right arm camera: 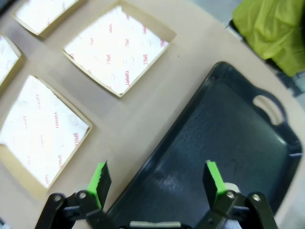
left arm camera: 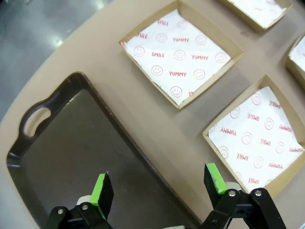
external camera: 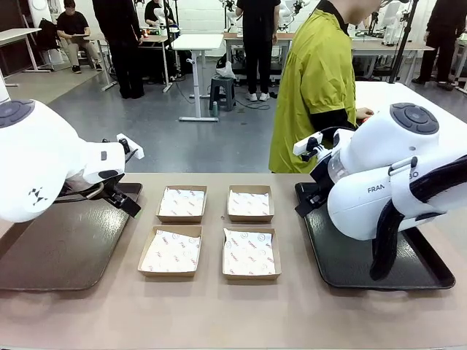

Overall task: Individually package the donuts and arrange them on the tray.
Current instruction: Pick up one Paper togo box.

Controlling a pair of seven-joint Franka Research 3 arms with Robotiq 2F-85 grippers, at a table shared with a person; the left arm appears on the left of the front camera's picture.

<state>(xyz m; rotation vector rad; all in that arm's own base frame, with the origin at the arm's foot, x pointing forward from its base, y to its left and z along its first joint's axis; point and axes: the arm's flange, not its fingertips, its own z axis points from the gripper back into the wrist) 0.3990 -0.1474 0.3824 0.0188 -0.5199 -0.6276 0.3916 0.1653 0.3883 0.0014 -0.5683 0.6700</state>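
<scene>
- Workshop floor with desks beyond. In the front view's foreground, a tan round-edged table [external camera: 219, 313] is shared with a person in a yellow-green top [external camera: 317, 80], who stands at the far side, beyond the black tray.
- Landmark: a block of four shallow brown cardboard boxes [external camera: 182, 203], lined with white paper printed in red, in two rows of two at table centre. The liners are bare and the boxes stand open, apparently to take one item each.
- Dark brown plastic tray [external camera: 66, 248] lies left of the box block and black plastic tray [external camera: 350, 255] lies right of it. Both are bare, probably places for finished packages.
- Left gripper [external camera: 125, 203] hangs over the brown tray's edge nearest the box block. Right gripper [external camera: 306, 203] hangs likewise over the black tray.
- Left wrist view: left gripper [left arm camera: 156, 176] has its green pads spread wide with nothing between them. One pad is over the brown tray [left arm camera: 71, 143], the other over bare table towards the box block.
- Right wrist view: right gripper [right arm camera: 155, 167] is released and empty. It straddles the black tray's [right arm camera: 224, 129] edge on the box-block side.
- Donuts: whereabouts cannot be told. The task looks to be at its start, with both arms held to the sides, which leaves the box block open to reach.
</scene>
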